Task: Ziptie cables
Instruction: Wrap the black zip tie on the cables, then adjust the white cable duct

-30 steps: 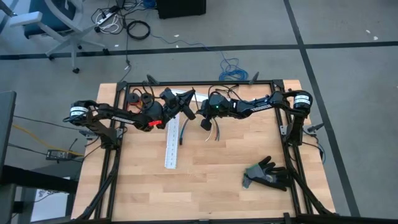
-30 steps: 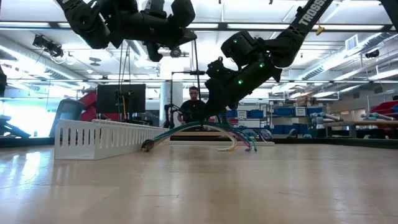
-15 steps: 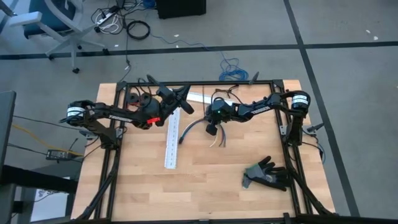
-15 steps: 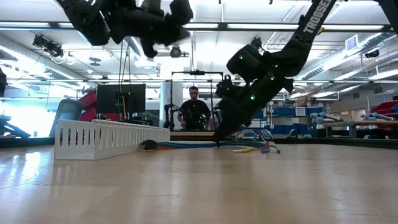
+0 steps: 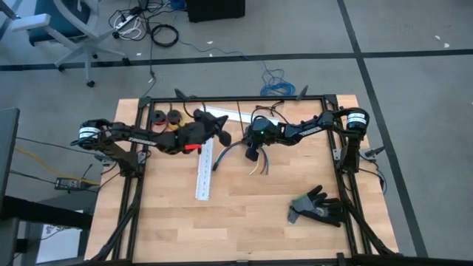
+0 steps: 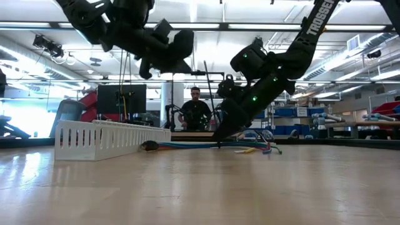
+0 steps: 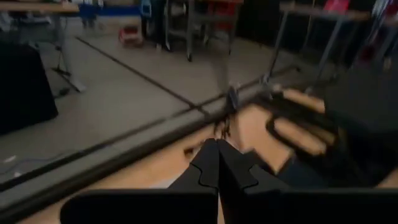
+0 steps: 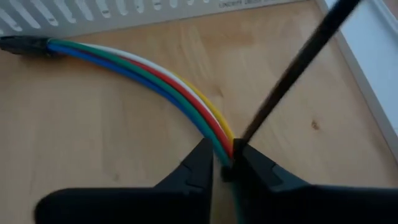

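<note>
- The cables (image 8: pixel 155 78) lie flat on the table (image 5: pixel 244 222), just beside the white slotted duct (image 5: pixel 205 171), their long axis running away from the duct toward the right gripper (image 8: pixel 224 163).
- The right gripper's fingers pinch the bundle, barely parted; the ziptie (image 8: pixel 298 68) stands up steeply from that same pinch.
- The left gripper (image 5: pixel 220 137), fingers together and empty, hangs above the duct's far end, farther from the cables than the right.

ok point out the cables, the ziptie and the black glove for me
cables (image 8: pixel 155 78): right wrist view, on the red wire mid-curve of the bundle
ziptie (image 8: pixel 298 65): right wrist view, mid-length of the black strap
black glove (image 5: pixel 316 207): high view, on the palm
</note>
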